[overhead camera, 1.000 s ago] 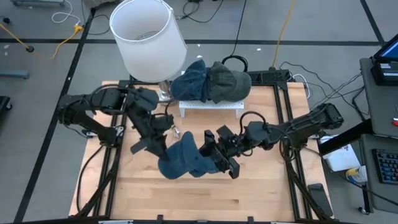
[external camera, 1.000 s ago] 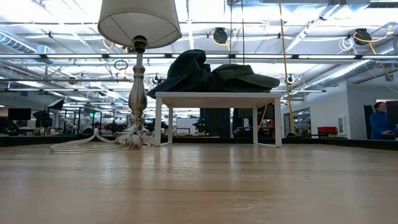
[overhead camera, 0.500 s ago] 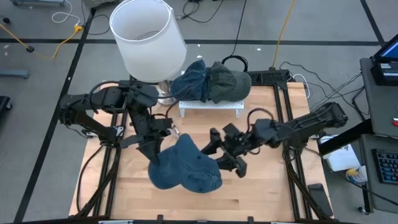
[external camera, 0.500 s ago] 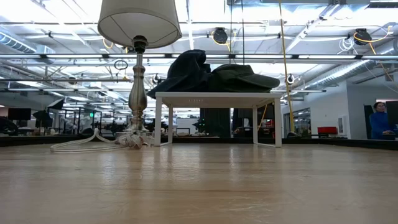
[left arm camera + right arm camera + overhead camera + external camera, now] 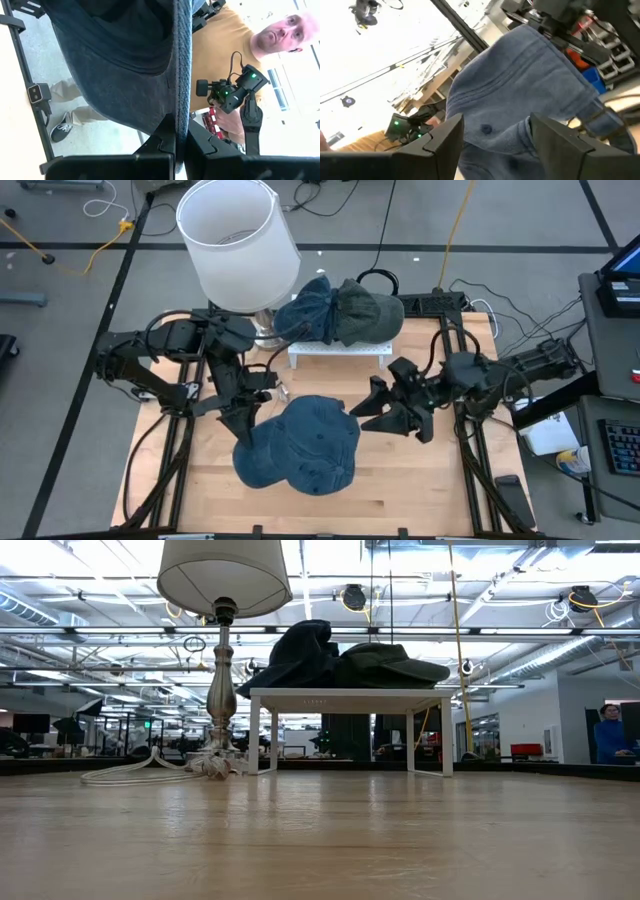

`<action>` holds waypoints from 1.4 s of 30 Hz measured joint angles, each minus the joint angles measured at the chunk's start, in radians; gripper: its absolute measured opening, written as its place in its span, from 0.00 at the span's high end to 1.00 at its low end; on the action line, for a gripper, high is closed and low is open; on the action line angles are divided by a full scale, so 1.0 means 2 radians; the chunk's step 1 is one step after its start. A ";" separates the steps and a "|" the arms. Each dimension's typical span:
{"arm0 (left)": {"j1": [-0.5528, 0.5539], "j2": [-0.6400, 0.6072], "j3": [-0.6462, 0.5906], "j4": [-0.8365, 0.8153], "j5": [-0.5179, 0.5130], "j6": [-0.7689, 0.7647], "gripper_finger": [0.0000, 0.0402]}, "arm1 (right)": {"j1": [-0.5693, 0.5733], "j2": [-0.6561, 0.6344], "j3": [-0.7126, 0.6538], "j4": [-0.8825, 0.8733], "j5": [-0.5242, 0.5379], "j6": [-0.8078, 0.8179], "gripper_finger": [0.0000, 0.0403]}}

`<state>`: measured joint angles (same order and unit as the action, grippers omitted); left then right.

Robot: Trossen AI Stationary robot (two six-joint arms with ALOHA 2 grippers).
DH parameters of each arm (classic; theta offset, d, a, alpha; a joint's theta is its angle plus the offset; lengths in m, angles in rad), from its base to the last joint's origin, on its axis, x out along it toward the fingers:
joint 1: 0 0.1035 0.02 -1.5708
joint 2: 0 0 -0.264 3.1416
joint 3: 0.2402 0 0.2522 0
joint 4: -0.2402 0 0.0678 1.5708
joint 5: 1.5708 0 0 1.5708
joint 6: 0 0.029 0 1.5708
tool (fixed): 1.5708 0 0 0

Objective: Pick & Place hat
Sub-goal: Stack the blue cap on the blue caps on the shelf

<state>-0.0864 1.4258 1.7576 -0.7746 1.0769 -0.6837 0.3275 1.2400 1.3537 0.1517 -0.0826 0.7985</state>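
A blue denim hat (image 5: 305, 448) is held above the middle of the table, crown up; my left gripper (image 5: 243, 427) is shut on its left edge. My right gripper (image 5: 378, 410) stands open just right of the hat, touching nothing; in its wrist view the hat (image 5: 520, 85) lies beyond its spread fingers. At the far edge a white stand (image 5: 340, 352) carries another blue hat (image 5: 306, 310) and a dark green cap (image 5: 370, 310). The low view shows neither the held hat nor the grippers. My left gripper pinches the hat's rim (image 5: 181, 107) between its two fingers, at the hat's left side. The fingers (image 5: 162, 135) come from the table's left and far side, roughly level. The hat is lifted clear of the table and spreads out to the right of the fingers.
A lamp with a white shade (image 5: 238, 242) and a metal foot (image 5: 220, 690) stands at the far left, beside the stand, its cord (image 5: 130, 775) coiled on the table. A person with hand-held controller arms (image 5: 235, 90) is beyond the table's edge.
My right gripper has drawn back from the hat toward the table's right edge and risen a little, rolling as it went. The hat, bunched between the two grippers before, has spread out wide with its crown up. My left gripper has turned at the wrist while staying in place.
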 joint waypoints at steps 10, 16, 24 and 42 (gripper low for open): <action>0.005 0.000 0.000 0.001 -0.013 -0.037 0.98 | 0.017 -0.013 0.000 -0.037 -0.052 0.056 0.47; 0.018 0.000 0.000 0.001 -0.001 -0.069 0.98 | 0.025 -0.045 0.000 -0.084 -0.053 0.066 0.52; 0.020 0.000 0.000 0.012 0.011 -0.110 0.98 | 0.017 -0.107 0.000 -0.116 -0.044 0.043 0.56; 0.060 0.005 0.000 0.050 0.015 -0.164 0.98 | 0.014 -0.044 -0.020 -0.127 0.056 0.103 0.31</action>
<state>0.0336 1.4355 1.7576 -0.6744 1.1065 -1.0111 0.3564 1.1512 1.3136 -0.1018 0.0299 1.0046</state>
